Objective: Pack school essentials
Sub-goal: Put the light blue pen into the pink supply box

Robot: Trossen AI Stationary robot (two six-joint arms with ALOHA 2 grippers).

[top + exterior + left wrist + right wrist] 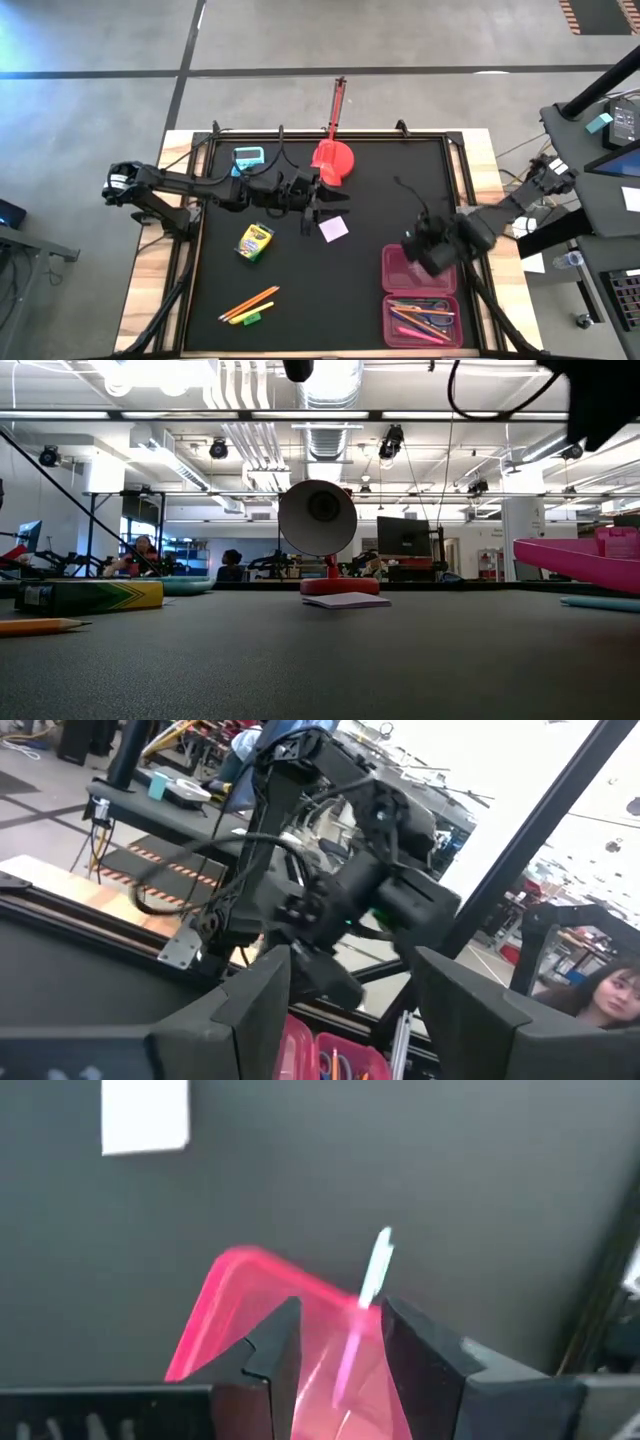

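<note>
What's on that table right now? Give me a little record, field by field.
Case: open pink plastic box, pens and scissors inside
Right end effector: above the case's open lid, fingers apart
Left end effector: open, near pale pink note pad
Unpacked: yellow-green crayon box, orange and yellow pencils
Others: red desk lamp, light-blue calculator

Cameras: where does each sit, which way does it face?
High: overhead, straight down; both arms, left gripper beside note pad, right gripper over pink case.
Low: table height, level across mat; red lamp, note pad, crayon box; part of a gripper at top right.
Left wrist: past its open fingers at the right arm.
Right wrist: down past its fingers at the pink case.
Shared: note pad in high, low and right wrist.
</note>
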